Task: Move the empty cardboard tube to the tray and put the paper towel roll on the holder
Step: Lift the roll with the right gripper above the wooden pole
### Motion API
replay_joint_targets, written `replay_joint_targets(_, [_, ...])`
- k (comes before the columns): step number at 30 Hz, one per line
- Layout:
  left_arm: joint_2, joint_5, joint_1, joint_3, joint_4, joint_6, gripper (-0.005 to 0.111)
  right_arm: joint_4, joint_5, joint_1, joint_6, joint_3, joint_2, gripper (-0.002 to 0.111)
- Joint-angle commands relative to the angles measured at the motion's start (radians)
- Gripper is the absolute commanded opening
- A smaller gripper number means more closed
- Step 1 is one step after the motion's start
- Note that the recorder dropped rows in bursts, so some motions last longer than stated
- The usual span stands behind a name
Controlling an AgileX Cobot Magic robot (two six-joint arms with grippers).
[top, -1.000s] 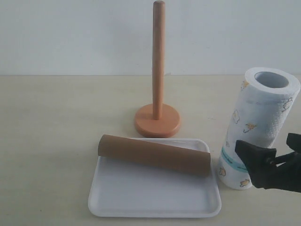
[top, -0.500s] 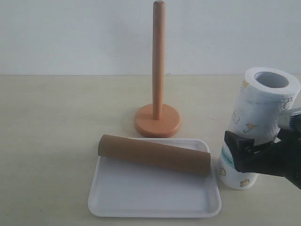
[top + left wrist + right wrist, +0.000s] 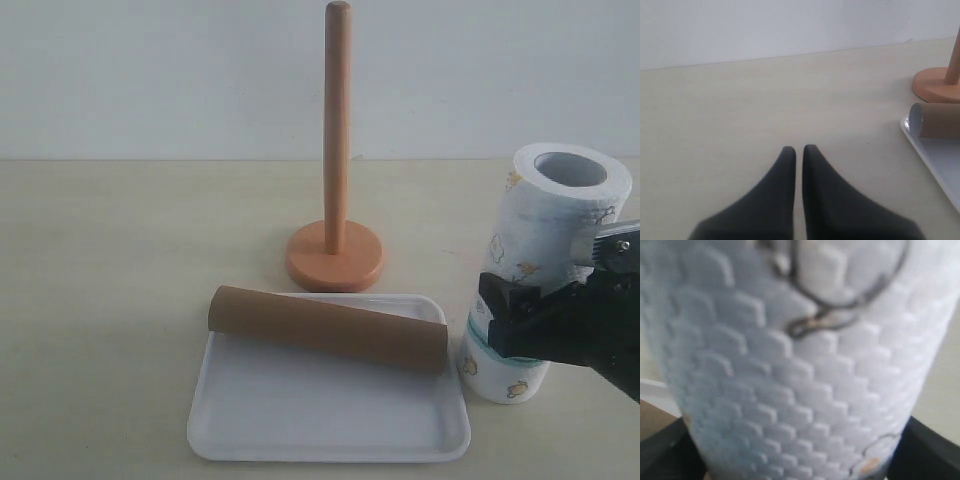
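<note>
The empty cardboard tube (image 3: 327, 328), plain brown and hollow, is laid on its side across the far half of the tray (image 3: 320, 420), slightly slanted. The tray, flat and white with rounded corners and a low rim, is set on the surface. The holder (image 3: 336, 150), orange-tan wood, is stood upright just beyond the tray's far rim, its rod bare. The paper towel roll (image 3: 545, 230), white, embossed and printed, is stood on end just right of the tray, leaning slightly, teal band lowest, and is gripped low down by the right hand (image 3: 515, 325).
</note>
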State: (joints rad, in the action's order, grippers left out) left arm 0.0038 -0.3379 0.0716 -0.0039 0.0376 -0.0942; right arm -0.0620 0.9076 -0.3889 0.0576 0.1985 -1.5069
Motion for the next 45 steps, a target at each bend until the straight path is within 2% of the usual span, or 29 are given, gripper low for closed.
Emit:
replay_joint_targets(1, [-0.004, 0.001, -0.001, 0.004, 0.007, 0.006, 0.004, 0.006, -0.02, -0.002, -0.004, 0.002, -0.003, 0.0])
replay_joint_targets(8, [-0.004, 0.001, -0.001, 0.004, 0.007, 0.006, 0.004, 0.002, -0.014, -0.002, -0.004, 0.002, -0.003, 0.0])
replay_joint_targets(15, [-0.004, 0.001, -0.001, 0.004, 0.007, 0.006, 0.004, -0.046, 0.117, -0.002, -0.02, 0.008, 0.013, 0.0])
replay_joint_targets(17, [-0.004, 0.001, -0.001, 0.004, 0.007, 0.006, 0.004, -0.046, 0.103, -0.002, -0.028, 0.025, 0.041, 0.0])
replay_joint_targets(25, [-0.004, 0.001, -0.001, 0.004, 0.007, 0.006, 0.004, -0.044, -0.201, -0.002, -0.046, 0.176, 0.222, 0.0])
replay_joint_targets(30, [-0.004, 0.001, -0.001, 0.004, 0.007, 0.006, 0.004, -0.018, -0.491, -0.002, -0.095, 0.417, 0.385, 0.0])
replay_joint_targets(37, [-0.004, 0.001, -0.001, 0.004, 0.007, 0.006, 0.004, 0.004, -0.779, -0.002, -0.094, 0.806, 0.378, 0.0])
replay_joint_targets(40, [-0.004, 0.001, -0.001, 0.004, 0.007, 0.006, 0.004, 0.004, -0.829, -0.019, -0.094, 0.917, 0.357, 0.0])
replay_joint_targets(45, [-0.004, 0.001, -0.001, 0.004, 0.007, 0.006, 0.004, 0.009, -0.823, -0.119, -0.105, 1.026, 0.281, 0.0])
